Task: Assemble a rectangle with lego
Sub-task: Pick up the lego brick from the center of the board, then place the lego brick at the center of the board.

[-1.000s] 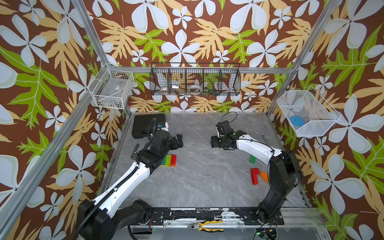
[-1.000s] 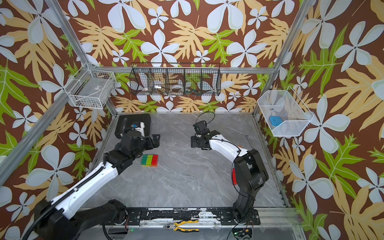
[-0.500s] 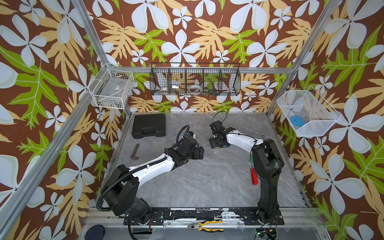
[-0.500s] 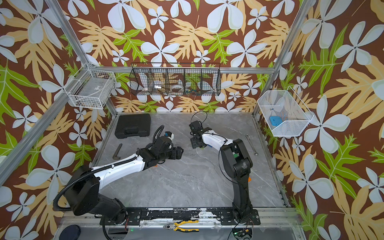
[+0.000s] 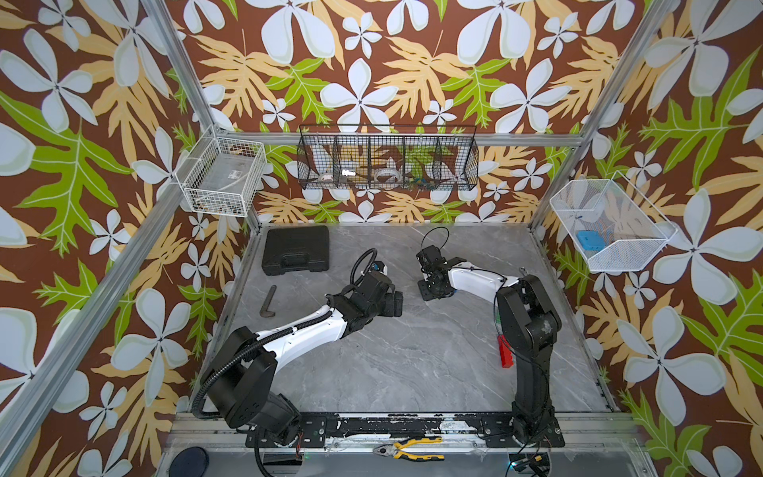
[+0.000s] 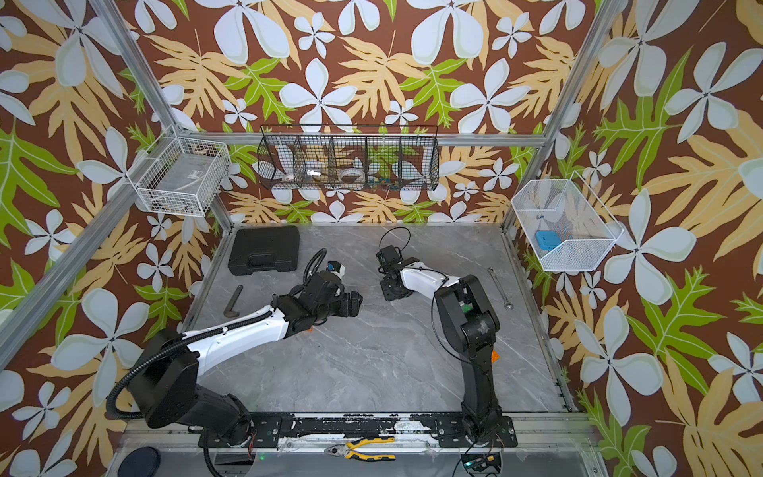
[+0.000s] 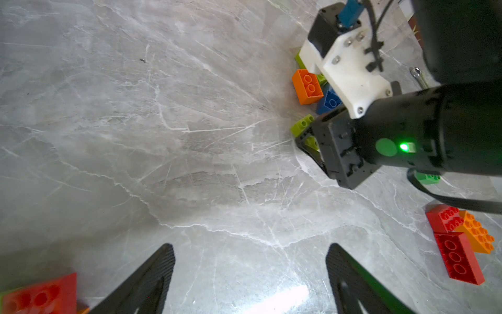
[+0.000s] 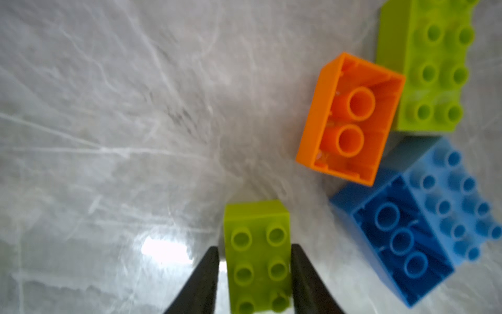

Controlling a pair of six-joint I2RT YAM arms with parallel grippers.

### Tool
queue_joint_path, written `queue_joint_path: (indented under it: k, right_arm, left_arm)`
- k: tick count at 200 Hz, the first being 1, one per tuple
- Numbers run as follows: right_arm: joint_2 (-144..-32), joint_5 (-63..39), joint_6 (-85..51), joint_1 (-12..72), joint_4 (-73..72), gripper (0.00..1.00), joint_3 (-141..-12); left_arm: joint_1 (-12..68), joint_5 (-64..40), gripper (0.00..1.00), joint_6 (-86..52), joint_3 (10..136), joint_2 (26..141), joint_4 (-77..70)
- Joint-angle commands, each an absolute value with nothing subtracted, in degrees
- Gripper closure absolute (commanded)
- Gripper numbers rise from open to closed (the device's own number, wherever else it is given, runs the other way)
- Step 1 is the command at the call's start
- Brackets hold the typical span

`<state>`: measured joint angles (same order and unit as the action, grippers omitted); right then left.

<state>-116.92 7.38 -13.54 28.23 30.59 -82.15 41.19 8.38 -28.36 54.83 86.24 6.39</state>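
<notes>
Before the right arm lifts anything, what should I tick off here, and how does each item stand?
1. The lime brick sits between the fingers of the right tool: ok.
2. Grip fully closed on it: not yet; a bright sliver shows beside one finger.
3. Its studs face up: ok.
4. The left tool is open and empty: ok.
5. The orange brick is studs up: not ok; its hollow underside shows.
</notes>
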Motion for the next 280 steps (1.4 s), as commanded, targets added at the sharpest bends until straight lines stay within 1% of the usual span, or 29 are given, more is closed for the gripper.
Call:
queue_joint_path:
  k: [1,14,38,73,99,116,132,155,188,221,280]
  right_arm:
    - [-115.22,5.85,-15.74,29.73,30.97,0.71,-80.46]
    - [-114.08,5.8,-16.76,31.99,31.42,0.73,-79.44]
    - [-112.55,6.8,-17.7,38.3,33.29,0.73,-78.79]
    - [-112.86,4.64,-20.59,43.28,34.57,0.73,-79.71]
    - [-114.79,4.37,-25.53,44.27,34.76,0.72,-81.47]
    - [-115.86,3.79,-26.18,44.54,34.06,0.72,-81.94]
    - [-116.52,3.58,-23.31,45.19,33.85,0.73,-82.59]
    - [-117.71,1.44,-13.87,46.52,35.56,0.73,-84.6]
    - [-120.8,4.02,-4.98,46.52,39.65,0.74,-87.87]
    - [-121.86,5.9,4.48,46.58,44.56,0.73,-89.14]
    - [-122.35,2.73,10.99,46.62,47.56,0.7,-89.95]
  left_arm:
    - [40.23,9.23,0.11,-28.13,54.5,85.57,6.33]
    - [39.12,9.39,0.1,-28.13,54.1,84.81,6.57]
    - [36.5,10.06,0.1,-28.21,52.84,82.3,7.2]
    - [33.76,10.5,0.11,-27.87,50.8,79.24,7.37]
    - [33.58,10.47,0.11,-27.99,50.8,79.28,7.65]
    - [33.6,9.8,0.11,-28.52,50.64,79.28,7.32]
    - [33.58,9.47,0.11,-28.74,50.45,78.95,7.03]
    - [33.57,10.42,0.11,-28.01,50.28,78.34,7.54]
    - [33.31,11.14,0.11,-27.76,49.85,77.39,7.87]
    - [33.31,11.22,0.11,-28.04,49.32,76.4,7.9]
    - [33.16,11.18,0.11,-27.6,49.83,76.34,8.17]
